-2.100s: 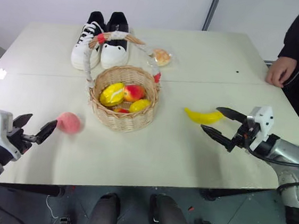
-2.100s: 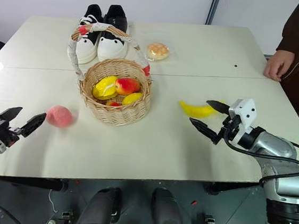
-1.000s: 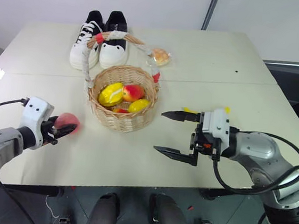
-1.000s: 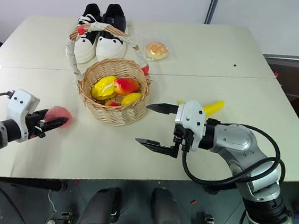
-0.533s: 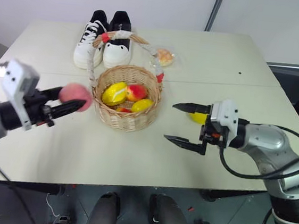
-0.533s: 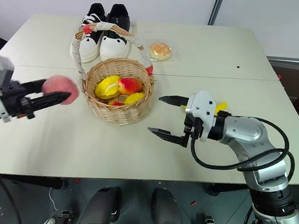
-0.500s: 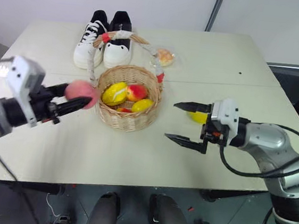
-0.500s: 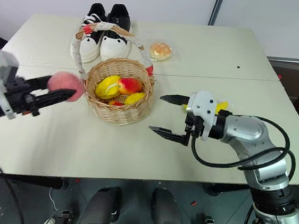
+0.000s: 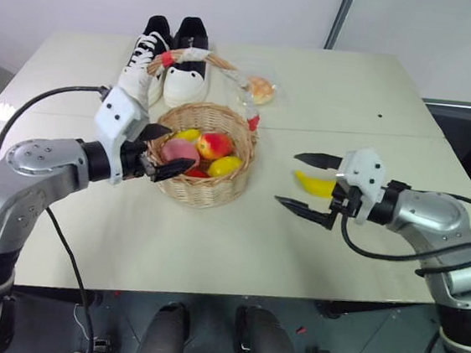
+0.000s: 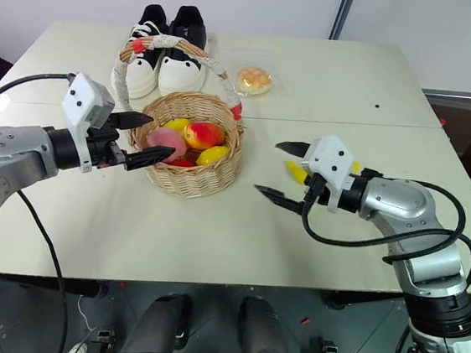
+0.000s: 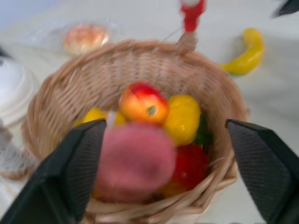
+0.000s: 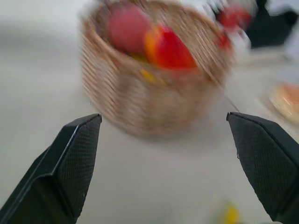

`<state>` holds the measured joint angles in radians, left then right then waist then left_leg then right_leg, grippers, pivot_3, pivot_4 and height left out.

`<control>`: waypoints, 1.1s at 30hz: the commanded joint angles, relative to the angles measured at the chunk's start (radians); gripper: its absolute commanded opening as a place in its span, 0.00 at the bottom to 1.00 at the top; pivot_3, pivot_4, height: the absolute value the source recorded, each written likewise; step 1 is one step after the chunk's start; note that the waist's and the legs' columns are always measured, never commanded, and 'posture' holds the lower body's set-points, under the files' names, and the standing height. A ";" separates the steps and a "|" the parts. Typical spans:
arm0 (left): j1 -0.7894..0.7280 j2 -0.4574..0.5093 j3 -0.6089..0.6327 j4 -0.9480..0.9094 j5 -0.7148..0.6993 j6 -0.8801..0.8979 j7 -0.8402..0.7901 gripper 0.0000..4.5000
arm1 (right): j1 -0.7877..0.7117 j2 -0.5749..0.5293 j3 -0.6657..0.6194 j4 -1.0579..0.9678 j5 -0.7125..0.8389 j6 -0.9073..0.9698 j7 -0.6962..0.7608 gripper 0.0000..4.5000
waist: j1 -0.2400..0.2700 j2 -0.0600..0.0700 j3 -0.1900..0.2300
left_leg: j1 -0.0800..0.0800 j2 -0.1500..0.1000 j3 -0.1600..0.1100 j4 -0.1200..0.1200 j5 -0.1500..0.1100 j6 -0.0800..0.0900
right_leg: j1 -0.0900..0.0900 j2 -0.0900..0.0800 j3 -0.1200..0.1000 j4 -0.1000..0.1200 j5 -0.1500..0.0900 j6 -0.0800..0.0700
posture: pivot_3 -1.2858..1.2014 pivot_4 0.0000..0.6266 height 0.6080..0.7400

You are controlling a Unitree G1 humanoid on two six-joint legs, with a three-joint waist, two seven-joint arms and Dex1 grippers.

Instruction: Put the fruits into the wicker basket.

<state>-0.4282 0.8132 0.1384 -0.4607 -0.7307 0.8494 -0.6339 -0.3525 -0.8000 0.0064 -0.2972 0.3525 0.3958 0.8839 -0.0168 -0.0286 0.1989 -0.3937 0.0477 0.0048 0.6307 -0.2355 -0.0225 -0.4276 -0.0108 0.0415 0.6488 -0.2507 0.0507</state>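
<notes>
Peach [image 9: 176, 151] sits inside the wicker basket [image 9: 209, 189], on the side nearest the left gripper [image 9: 158, 151], among the other red and yellow fruit already there. That gripper's fingers stand wide apart at the basket's rim, one over the edge and one outside it, no longer pinching anything. The basket's tall handle [image 9: 199, 55], wrapped in white with red bands, arches over the far side. Behind it a pair of black-and-white sneakers [image 9: 168, 60] stands close against the handle, and a wrapped bun [image 9: 261, 89] lies just beside the handle's right foot. The banana [image 9: 316, 184] lies on the table [image 9: 237, 244], well apart from the basket. The right gripper [image 9: 308, 184] hangs beside it, fingers spread wide and empty, the banana lying between them as seen from the head.
</notes>
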 commanded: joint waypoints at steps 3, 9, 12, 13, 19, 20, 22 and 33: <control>0.031 0.002 0.016 -0.035 -0.028 -0.073 -0.121 0.98 | -0.063 -0.070 0.066 0.269 -0.207 -0.186 0.033 1.00 | -0.005 0.000 0.000 | 0.000 0.000 0.000 0.000 0.000 0.000 | 0.000 0.000 0.000 0.000 0.000 0.000 | 0.52 0.24 1.00; 0.079 0.003 0.026 -0.083 -0.060 -0.056 -0.139 0.98 | -0.210 -0.074 0.160 0.618 -0.357 -0.419 0.110 1.00 | -0.011 0.001 0.000 | 0.001 0.000 0.001 -0.001 0.000 0.000 | 0.000 0.001 0.001 0.001 0.000 0.001 | 0.52 0.24 1.00; 0.099 0.013 0.030 -0.096 -0.063 -0.056 -0.148 0.98 | -0.288 -0.052 0.194 0.770 -0.402 -0.509 0.136 1.00 | -0.019 0.000 0.000 | 0.001 0.000 0.001 0.000 0.000 0.000 | 0.000 0.001 0.001 0.001 0.000 0.001 | 0.52 0.24 1.00; 0.107 0.016 0.034 -0.101 -0.065 -0.058 -0.152 0.98 | -0.311 -0.047 0.204 0.817 -0.420 -0.539 0.140 1.00 | -0.022 0.000 0.000 | 0.001 0.000 0.001 0.000 0.000 0.000 | 0.000 0.001 0.001 0.001 0.001 0.001 | 0.52 0.24 1.00; 0.143 0.027 0.057 -0.130 -0.089 -0.052 -0.152 1.00 | -0.393 -0.028 0.229 0.981 -0.474 -0.653 0.167 0.46 | -0.027 0.001 0.000 | 0.001 0.000 0.001 0.000 0.000 0.000 | 0.000 0.001 0.001 0.001 0.002 0.002 | 0.52 0.24 1.00; 0.149 0.027 0.059 -0.133 -0.087 -0.054 -0.149 1.00 | -0.397 -0.027 0.226 0.987 -0.481 -0.672 0.159 0.36 | -0.027 0.000 0.000 | 0.001 0.000 0.001 0.000 0.000 0.000 | 0.000 0.001 0.001 0.001 0.002 0.002 | 0.52 0.24 1.00; 0.162 0.027 0.068 -0.133 -0.086 -0.056 -0.142 1.00 | -0.398 -0.028 0.216 0.978 -0.486 -0.696 0.149 0.19 | -0.027 0.000 0.000 | 0.001 0.000 0.000 0.000 0.000 0.000 | 0.000 0.001 0.001 0.002 0.002 0.002 | 0.52 0.24 1.00; 0.354 0.025 0.316 0.017 -0.033 -0.145 -0.156 1.00 | -0.116 -0.120 -0.010 0.100 -0.007 -0.191 0.269 0.19 | -0.028 0.003 0.001 | 0.003 0.001 -0.001 -0.001 0.000 0.000 | 0.000 0.001 0.001 0.007 0.001 0.005 | 0.52 0.24 1.00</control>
<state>-0.0815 0.8266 0.4051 -0.4419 -0.7706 0.7459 -0.7686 -0.4644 -0.9141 0.0430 -0.0356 0.2368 0.1040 1.1533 -0.0450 -0.0259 0.2002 -0.3902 0.0493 0.0037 0.6294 -0.2355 -0.0222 -0.4279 -0.0096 0.0427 0.6557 -0.2497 0.0559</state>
